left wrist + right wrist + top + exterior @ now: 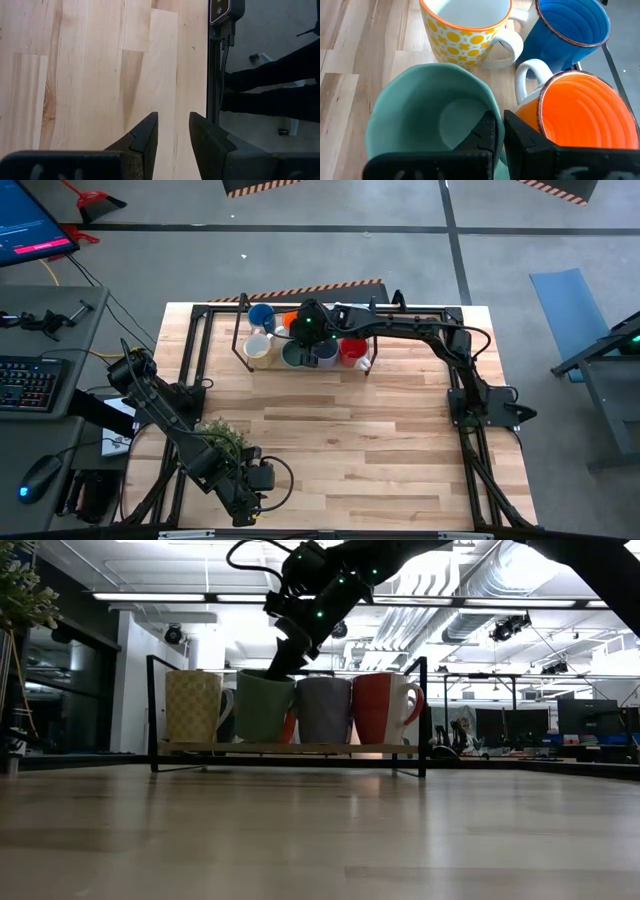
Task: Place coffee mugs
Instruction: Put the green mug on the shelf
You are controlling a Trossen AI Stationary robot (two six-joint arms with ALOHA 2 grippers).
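Right tool [500, 131] pinching the rim of the green mug [427, 117], one dark finger inside the smooth, matte bowl, the other outside against the wall. Green mug [265, 707] standing upright on a low black wire rack [153, 710] at twelve o'clock on the tabletop [380, 440], second in the front row. Just beside it, at three o'clock in the low view, a slate-blue mug [324, 708], then a glossy red mug [380, 706] with a white handle; at nine o'clock, a cream mug [194, 706] dotted with yellow flowers, white-lined and orange-rimmed. Behind the front row, a ridged orange mug [585, 112] with a white handle and a speckled rim, and a glossy blue mug [572, 27], round-bodied.

Left tool [172, 132] spread slightly, wedge-shaped fingers parted over pale, straight-grained planks near the tabletop's seven o'clock corner, gripping nothing. Leafy potted plant [222, 436] just beside that arm.
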